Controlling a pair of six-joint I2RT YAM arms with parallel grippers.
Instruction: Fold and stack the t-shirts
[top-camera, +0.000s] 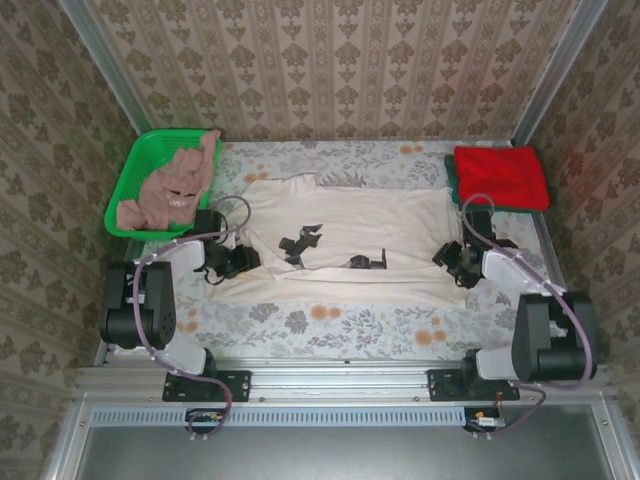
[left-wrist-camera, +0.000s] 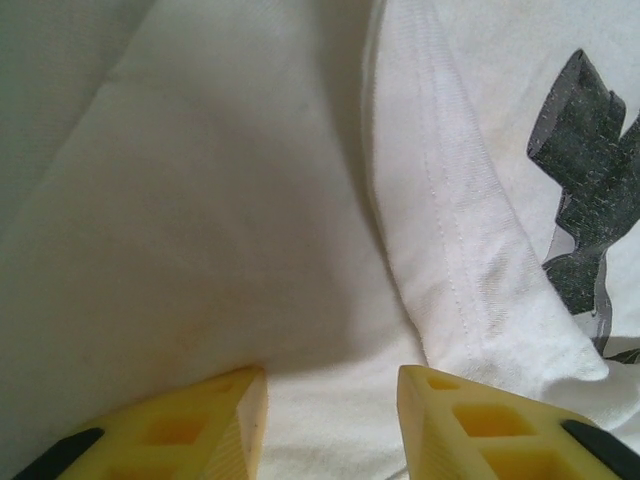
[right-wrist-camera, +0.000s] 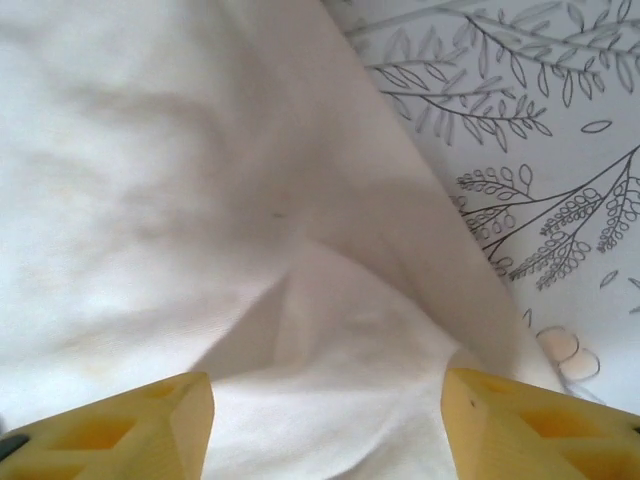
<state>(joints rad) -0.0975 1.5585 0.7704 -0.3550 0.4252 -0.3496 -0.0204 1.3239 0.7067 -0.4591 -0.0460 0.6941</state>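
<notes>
The large cream t-shirt (top-camera: 340, 235) lies spread across the middle of the table, with dark print (left-wrist-camera: 590, 180) on its front. My left gripper (top-camera: 245, 262) rests at its left edge. In the left wrist view its yellow fingers (left-wrist-camera: 330, 385) stand apart over a sleeve fold of the cream cloth (left-wrist-camera: 200, 200). My right gripper (top-camera: 447, 258) sits at the shirt's right edge, its jaws (right-wrist-camera: 325, 385) wide apart over a loose fold of cream cloth (right-wrist-camera: 150, 150). A folded red t-shirt (top-camera: 500, 175) lies at the back right on a dark green one (top-camera: 451, 172). A pink-brown t-shirt (top-camera: 170, 190) is crumpled in the basket.
The green mesh basket (top-camera: 125, 185) stands at the back left. A floral tablecloth (right-wrist-camera: 560, 150) covers the table, with a bare strip (top-camera: 330, 325) between the cream shirt and the arm bases. Patterned walls close in the back and both sides.
</notes>
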